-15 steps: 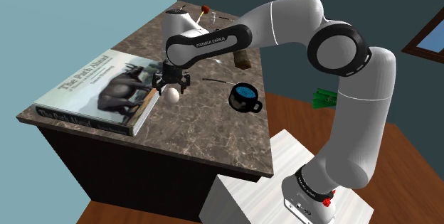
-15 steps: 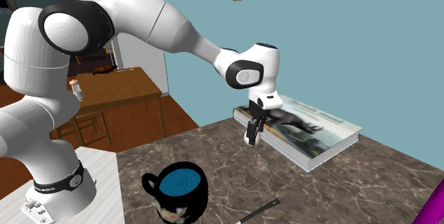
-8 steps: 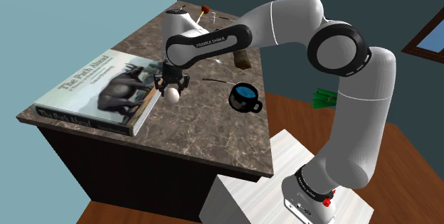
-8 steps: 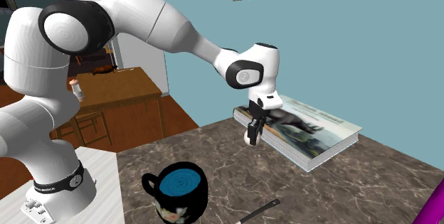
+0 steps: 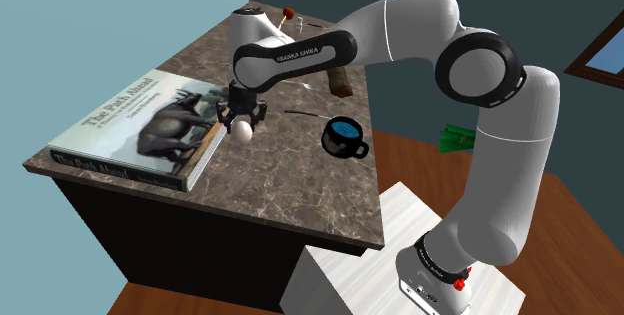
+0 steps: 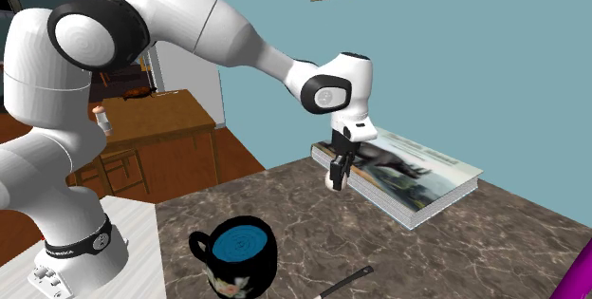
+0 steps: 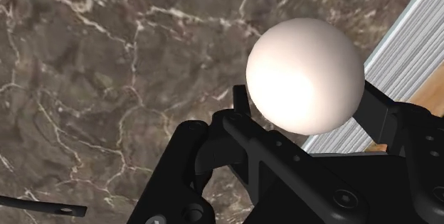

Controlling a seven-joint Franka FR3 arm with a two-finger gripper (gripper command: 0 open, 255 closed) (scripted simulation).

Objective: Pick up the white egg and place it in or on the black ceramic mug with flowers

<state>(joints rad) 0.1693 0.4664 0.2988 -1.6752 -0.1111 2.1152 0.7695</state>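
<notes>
My claw (image 5: 241,121) is clamped on the white egg (image 5: 240,132), one finger on each side, low over the marbled desk (image 5: 290,188) and just beside the page edge of the rhinoceros book (image 5: 140,123). The black flowered mug (image 5: 345,137) stands upright, apart, toward my stand. Its inside shows blue.

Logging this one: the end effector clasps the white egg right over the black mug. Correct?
Not quite. The end effector does clasp the white egg, but beside the edge of the book, not over the black mug, which stands apart on the counter; the shoulder view shows it.
</notes>
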